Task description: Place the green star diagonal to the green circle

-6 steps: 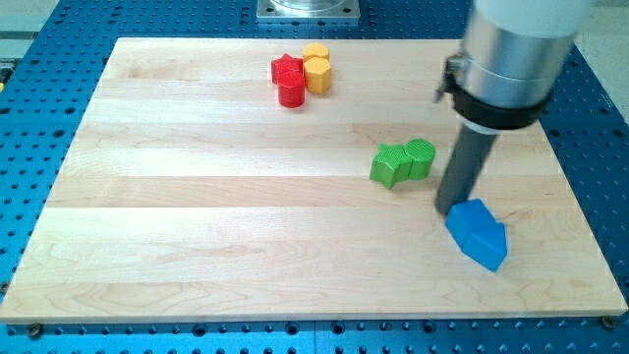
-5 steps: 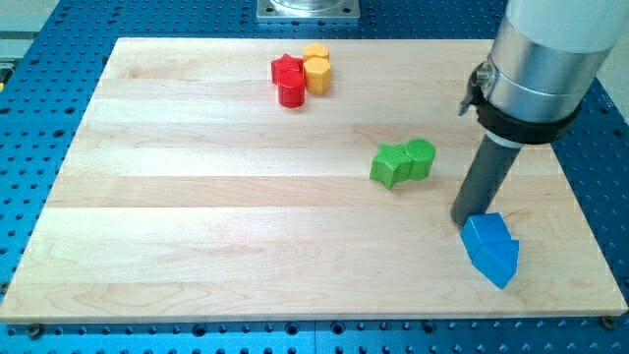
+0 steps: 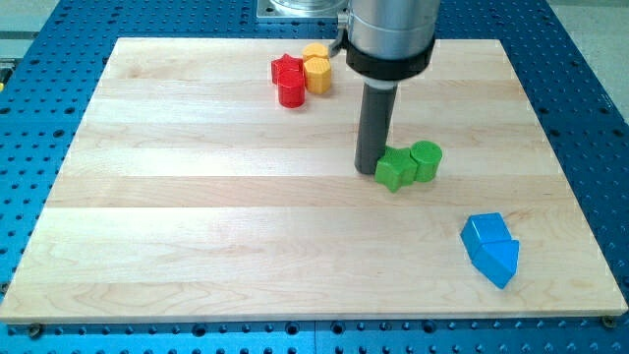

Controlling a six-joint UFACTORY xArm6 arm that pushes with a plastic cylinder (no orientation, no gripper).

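no pincer here, just my tip (image 3: 369, 171) touching green star (image 3: 395, 169) on its left; star touches green circle (image 3: 427, 159). light, rigid, likely slides easily; push a flat side.

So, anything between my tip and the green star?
Nothing. In the camera view, my tip sits right against the green star on the view's left, with the green circle touching the star's far side.

The arm (image 3: 390, 29) is cut off by the view's top edge.

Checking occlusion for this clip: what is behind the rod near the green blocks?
My tip touches the green star's left edge; the green circle adjoins the star's right. The rod hides a strip of board behind it; whether anything lies there cannot be seen.
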